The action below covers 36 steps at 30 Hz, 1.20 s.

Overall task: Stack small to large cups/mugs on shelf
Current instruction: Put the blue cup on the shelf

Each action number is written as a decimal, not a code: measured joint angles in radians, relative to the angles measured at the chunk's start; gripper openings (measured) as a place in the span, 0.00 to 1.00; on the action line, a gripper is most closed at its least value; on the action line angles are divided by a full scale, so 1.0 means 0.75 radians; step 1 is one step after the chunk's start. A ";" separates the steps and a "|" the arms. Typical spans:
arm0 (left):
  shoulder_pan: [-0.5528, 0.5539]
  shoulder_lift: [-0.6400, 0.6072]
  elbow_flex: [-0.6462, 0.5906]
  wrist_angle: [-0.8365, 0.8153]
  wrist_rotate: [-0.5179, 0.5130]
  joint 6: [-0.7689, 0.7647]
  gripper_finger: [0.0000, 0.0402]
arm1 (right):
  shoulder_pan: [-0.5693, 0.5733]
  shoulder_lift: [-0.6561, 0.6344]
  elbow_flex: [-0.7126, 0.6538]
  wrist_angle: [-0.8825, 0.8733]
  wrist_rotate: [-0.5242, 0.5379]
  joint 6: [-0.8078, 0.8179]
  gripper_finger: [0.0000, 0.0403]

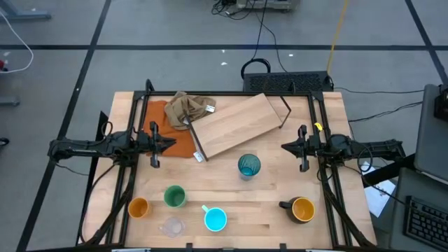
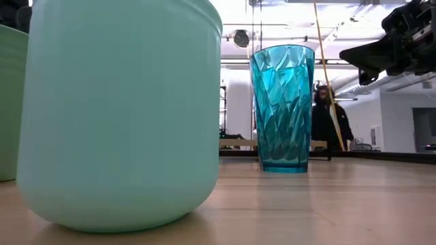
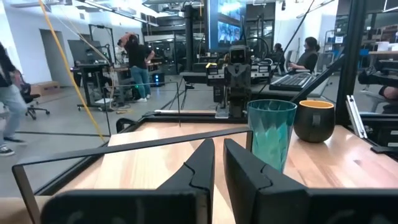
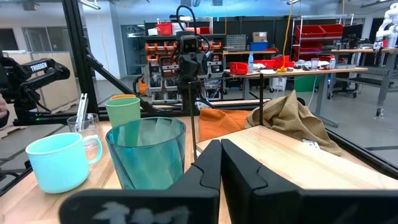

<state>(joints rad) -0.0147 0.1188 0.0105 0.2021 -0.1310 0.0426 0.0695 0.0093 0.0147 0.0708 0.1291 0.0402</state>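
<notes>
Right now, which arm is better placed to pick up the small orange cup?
Probably left: the small orange cup stands on the left gripper's side; the right gripper waits across the table.

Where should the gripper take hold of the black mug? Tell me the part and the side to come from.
Probably the rim of the black mug, from above, one finger inside the open mouth and one outside. It stands upright with its handle pointing toward the light-blue mug, so pinch the wall opposite or beside the handle. The right gripper is the nearer one, and the table around the mug looks clear.

The left end effector (image 3: 217,163) hovers beside the shelf (image 3: 149,158), fingers nearly closed. Beyond stand the teal tumbler (image 3: 271,132) and black mug (image 3: 315,119).
</notes>
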 joint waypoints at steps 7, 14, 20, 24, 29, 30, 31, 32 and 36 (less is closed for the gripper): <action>0.000 0.000 0.000 -0.061 0.000 -0.001 0.01 | 0.000 0.000 0.000 0.023 0.000 0.001 0.00; 0.000 0.000 0.000 -0.053 0.000 -0.058 0.01 | 0.000 -0.001 0.000 0.103 -0.001 0.135 0.00; 0.000 0.000 0.000 -0.054 -0.001 -0.064 0.06 | 0.000 0.000 0.000 0.112 -0.001 0.135 0.00; 0.000 0.000 0.000 -0.055 -0.001 -0.064 0.07 | 0.000 0.000 0.000 0.080 0.001 0.058 0.00; 0.000 0.000 0.000 -0.055 -0.002 -0.064 0.04 | 0.000 0.000 0.000 0.035 0.006 0.070 0.00; 0.000 0.000 0.000 -0.055 -0.002 -0.064 0.03 | 0.000 0.001 0.000 0.028 0.020 0.072 0.00; 0.000 0.000 0.000 -0.055 -0.002 -0.064 0.02 | 0.000 0.001 0.000 0.018 0.043 0.089 0.00; 0.000 0.000 0.000 -0.055 -0.002 -0.064 0.02 | 0.000 0.002 0.000 0.003 0.068 0.111 0.00; 0.000 0.000 0.000 -0.055 -0.002 -0.064 0.01 | 0.000 0.031 0.000 -0.005 0.112 0.140 0.00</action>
<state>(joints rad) -0.0147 0.1188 0.0105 0.1612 -0.1322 -0.0055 0.0692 0.0324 0.0147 0.0669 0.2134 0.1452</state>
